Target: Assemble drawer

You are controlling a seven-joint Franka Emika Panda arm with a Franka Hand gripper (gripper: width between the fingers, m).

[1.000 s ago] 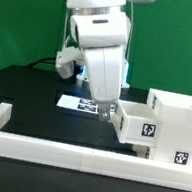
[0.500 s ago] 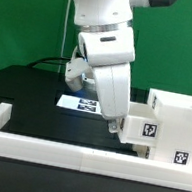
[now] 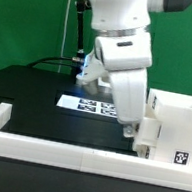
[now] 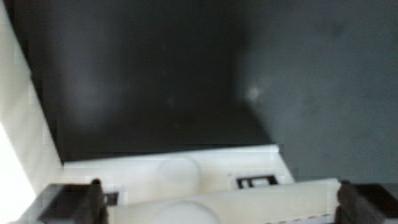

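The drawer's tall white casing (image 3: 181,123) stands at the exterior view's right, with a square tag low on its front. One white tray box (image 3: 151,132) sticks out of the casing's left side, mostly in view to the right of my gripper (image 3: 130,133). In the wrist view the tray's white wall (image 4: 196,175), with a rounded knob, lies between my two dark fingers, which stand wide apart. My gripper (image 4: 222,205) looks open, with its fingertips at the tray's outer end. A second tray is pushed in under the first.
The marker board (image 3: 87,106) lies flat on the black table behind my arm. The long low white border wall (image 3: 54,153) runs along the front and turns back at the exterior view's left. A green backdrop and cables stand behind.
My arm has swung toward the exterior view's right. The tray has moved with it toward the casing, so less of the tray sticks out now.
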